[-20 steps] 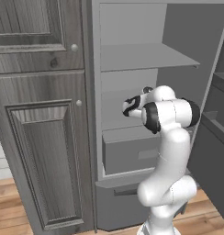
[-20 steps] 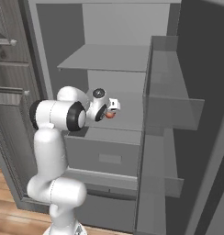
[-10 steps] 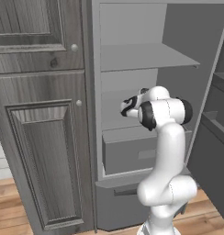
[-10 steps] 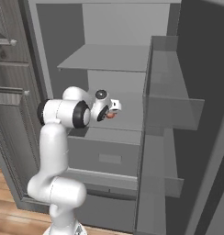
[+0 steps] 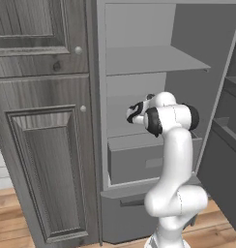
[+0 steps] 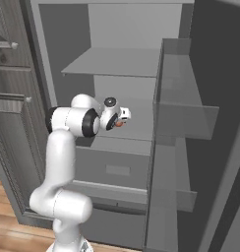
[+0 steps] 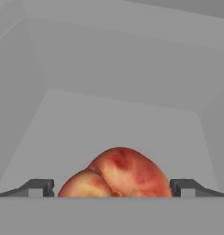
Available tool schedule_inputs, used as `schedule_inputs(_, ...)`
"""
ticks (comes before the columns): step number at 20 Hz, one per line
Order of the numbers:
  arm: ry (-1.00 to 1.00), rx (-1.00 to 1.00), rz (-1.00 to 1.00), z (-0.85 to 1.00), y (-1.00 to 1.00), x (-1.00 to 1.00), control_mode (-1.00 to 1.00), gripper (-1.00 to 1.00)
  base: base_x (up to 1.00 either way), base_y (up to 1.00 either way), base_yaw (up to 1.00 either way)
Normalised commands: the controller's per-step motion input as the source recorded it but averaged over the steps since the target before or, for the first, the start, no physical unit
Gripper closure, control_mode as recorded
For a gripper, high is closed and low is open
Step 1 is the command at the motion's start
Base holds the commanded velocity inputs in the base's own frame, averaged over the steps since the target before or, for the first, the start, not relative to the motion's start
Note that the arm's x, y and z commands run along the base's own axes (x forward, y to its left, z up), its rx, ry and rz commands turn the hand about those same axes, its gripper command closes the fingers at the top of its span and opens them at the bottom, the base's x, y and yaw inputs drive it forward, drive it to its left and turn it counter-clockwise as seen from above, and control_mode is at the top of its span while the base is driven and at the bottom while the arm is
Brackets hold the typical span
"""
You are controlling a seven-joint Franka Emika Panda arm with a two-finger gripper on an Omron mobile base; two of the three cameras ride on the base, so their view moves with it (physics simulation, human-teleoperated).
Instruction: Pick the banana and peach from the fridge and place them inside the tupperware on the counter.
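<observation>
The peach (image 7: 117, 173) sits on the fridge (image 5: 154, 63) shelf between the wide-apart tips of the pincer (image 7: 113, 187); probably light, round, bruisable; best gripped gently across its middle.

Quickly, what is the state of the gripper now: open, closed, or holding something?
Gripper: open, holding nothing; its fingertips stand on both sides of the peach on the fridge shelf.

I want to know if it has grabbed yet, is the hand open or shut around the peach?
Open. In the hand view the hand has its fingertips spread wide either side of the peach, with gaps showing.
</observation>
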Motion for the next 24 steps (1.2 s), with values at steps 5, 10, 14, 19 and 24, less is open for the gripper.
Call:
schedule_inputs(5,0.05,0.00,0.00,-0.29,0.00,0.07,-1.00,-1.00,0.00,0.00,0.00)
schedule_inputs(10,0.05,0.00,0.00,-0.33,-0.01,0.06,-1.00,-1.00,0.00,0.00,0.00)
schedule_inputs(14,0.14,0.00,-0.02,-0.62,-0.13,-0.10,-1.00,1.00,0.00,0.00,0.00)
schedule_inputs(19,0.17,0.00,-0.07,-0.74,-0.27,-0.37,-1.00,1.00,0.00,0.00,0.00)
schedule_inputs(24,0.12,0.00,-0.06,-0.69,-0.33,-0.33,-1.00,1.00,0.00,0.00,0.00)
